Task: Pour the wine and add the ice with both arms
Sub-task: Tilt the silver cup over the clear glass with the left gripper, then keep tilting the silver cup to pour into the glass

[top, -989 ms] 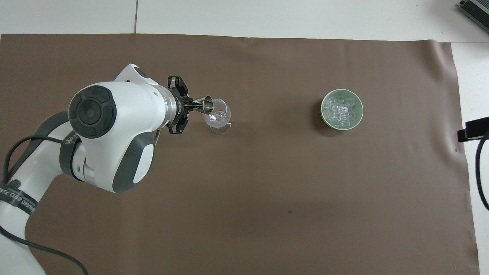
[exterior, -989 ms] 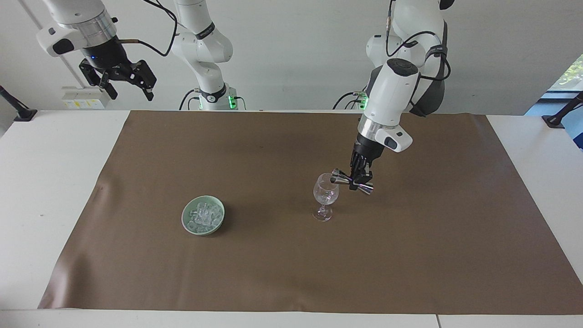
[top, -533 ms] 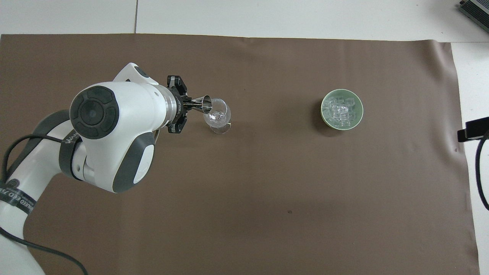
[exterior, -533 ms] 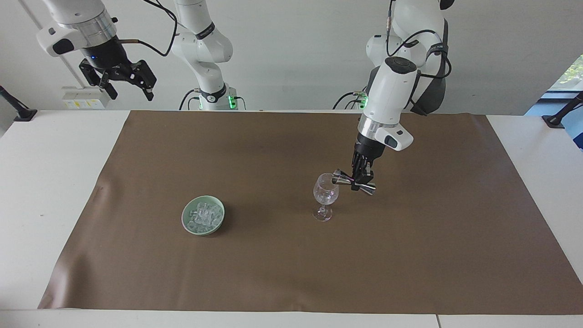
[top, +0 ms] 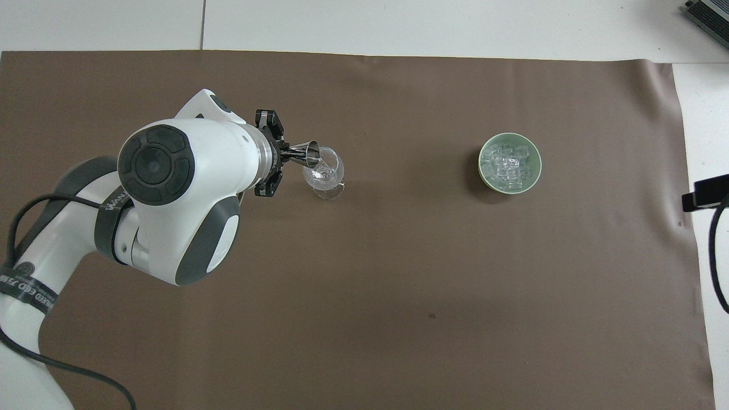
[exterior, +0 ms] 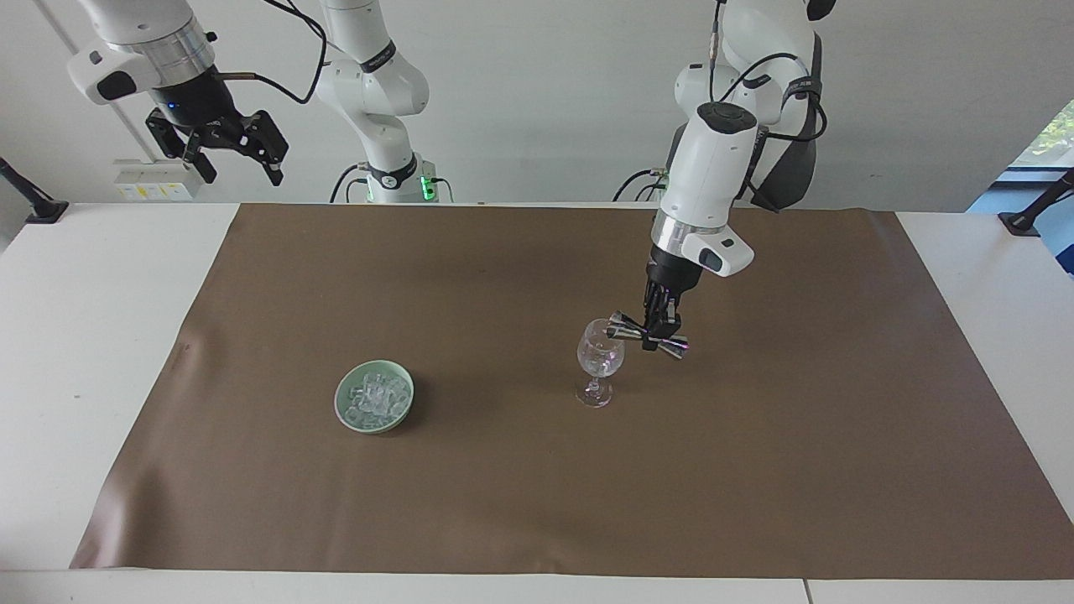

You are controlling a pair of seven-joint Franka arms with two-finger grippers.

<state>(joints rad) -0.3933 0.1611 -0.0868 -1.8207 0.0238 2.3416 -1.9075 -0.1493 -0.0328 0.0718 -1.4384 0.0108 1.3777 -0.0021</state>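
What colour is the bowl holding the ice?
Pale green bowl, with the clear ice heaped inside; clearest in the overhead view.

Plain brown mat on the white surface; pale green bowl with colourless ice; silver jigger.

place: robotics lab | evidence: two white arms standing bolted at the edge of a white desk | brown paper sheet lying over the desk | plain white wall running along it | black cables trailing from the arms
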